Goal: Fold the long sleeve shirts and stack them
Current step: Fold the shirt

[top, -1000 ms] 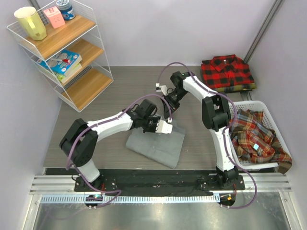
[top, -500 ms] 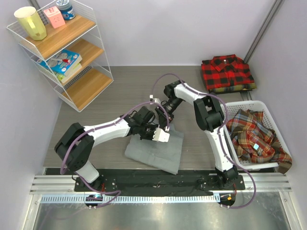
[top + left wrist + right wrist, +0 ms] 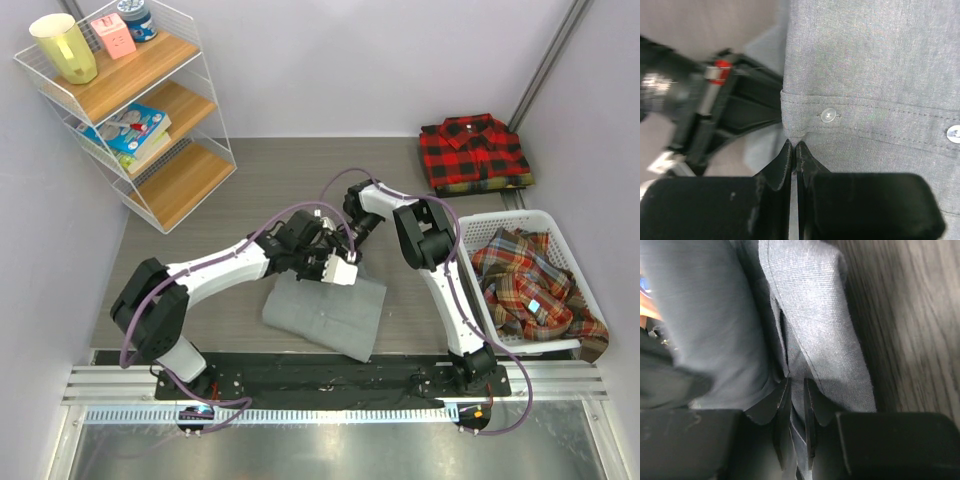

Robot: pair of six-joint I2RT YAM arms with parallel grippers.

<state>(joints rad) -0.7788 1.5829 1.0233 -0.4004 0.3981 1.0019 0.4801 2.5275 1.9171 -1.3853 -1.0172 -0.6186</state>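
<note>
The grey shirt lies partly folded on the table in front of the arms. My left gripper is shut on its far edge; the left wrist view shows the jaws pinching the cloth at the buttoned placket. My right gripper is right beside it, part open around a fold of the same grey cloth. The red-and-black checked shirt lies folded at the back right. Plaid shirts are heaped in the white basket.
A white wire shelf with wooden boards, a yellow cup, a pink box and books stands at the back left. The basket stands at the right edge. The black base rail runs along the near edge.
Both grippers moved together over the grey shirt's far edge; the right gripper came down and left toward the left one. The shirt's far edge shifted slightly.
</note>
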